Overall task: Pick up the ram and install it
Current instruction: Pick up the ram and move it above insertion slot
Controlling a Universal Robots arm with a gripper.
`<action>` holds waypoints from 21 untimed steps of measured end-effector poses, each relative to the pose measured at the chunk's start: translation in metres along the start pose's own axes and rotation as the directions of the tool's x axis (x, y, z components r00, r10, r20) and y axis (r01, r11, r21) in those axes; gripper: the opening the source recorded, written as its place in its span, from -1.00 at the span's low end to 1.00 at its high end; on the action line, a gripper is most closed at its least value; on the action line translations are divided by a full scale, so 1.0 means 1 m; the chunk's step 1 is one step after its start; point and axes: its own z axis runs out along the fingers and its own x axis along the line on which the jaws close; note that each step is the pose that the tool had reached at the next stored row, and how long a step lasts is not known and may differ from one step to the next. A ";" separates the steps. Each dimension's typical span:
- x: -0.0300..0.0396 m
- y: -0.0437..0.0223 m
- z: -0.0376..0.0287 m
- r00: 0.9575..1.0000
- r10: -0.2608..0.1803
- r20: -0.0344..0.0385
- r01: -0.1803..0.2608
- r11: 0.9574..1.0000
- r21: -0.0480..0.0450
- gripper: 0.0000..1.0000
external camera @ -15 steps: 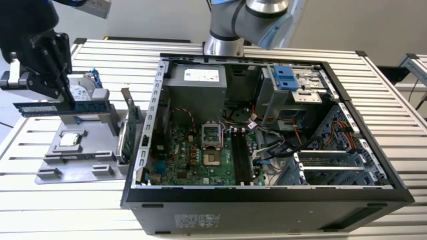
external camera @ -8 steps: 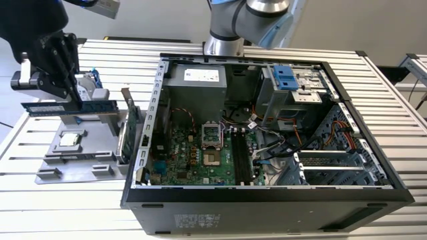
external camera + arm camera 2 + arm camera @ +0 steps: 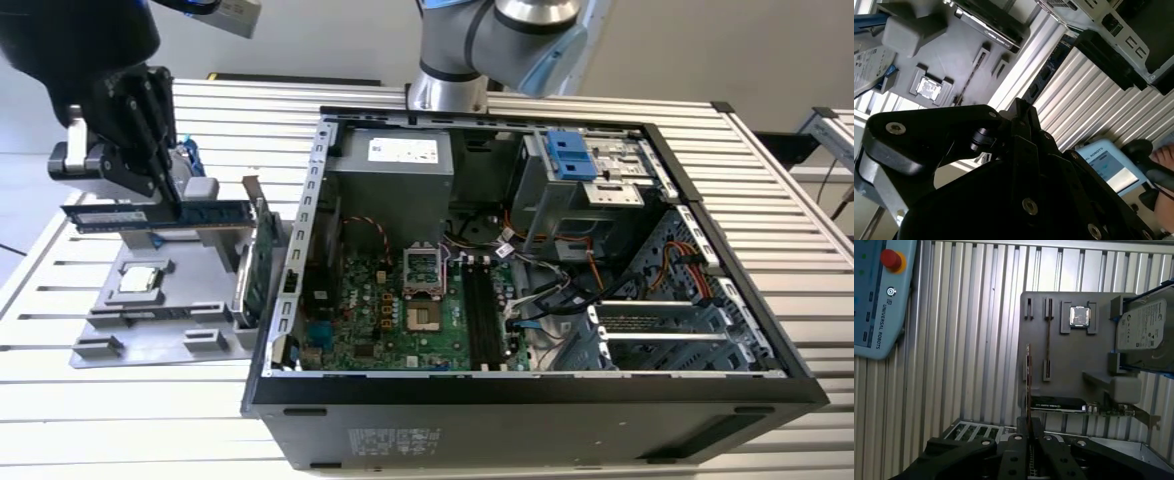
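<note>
Above grey tray [image 3: 147, 312] | one claw [image 3: 171, 205] clenched on one ram [image 3: 118, 217] | one open case [image 3: 534, 432] beside

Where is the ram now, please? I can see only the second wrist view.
Observer: In the exterior view the gripper holds the ram level over the tray, at that view's left.
Operator: Are the fingers shut on it?
Observer: Yes. In the first wrist view the ram stands edge-on between the shut fingers.
Operator: Are the memory slots free?
Observer: In the exterior view the long black slots inside the open case look empty.
</note>
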 end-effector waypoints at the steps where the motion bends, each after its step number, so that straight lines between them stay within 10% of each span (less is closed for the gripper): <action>1: 0.0000 -0.0015 0.0000 1.000 0.000 0.000 0.000 1.000 0.000 -1.00; 21: 0.0002 -0.0287 -0.0001 1.000 0.000 -0.002 0.000 1.000 -0.001 -1.00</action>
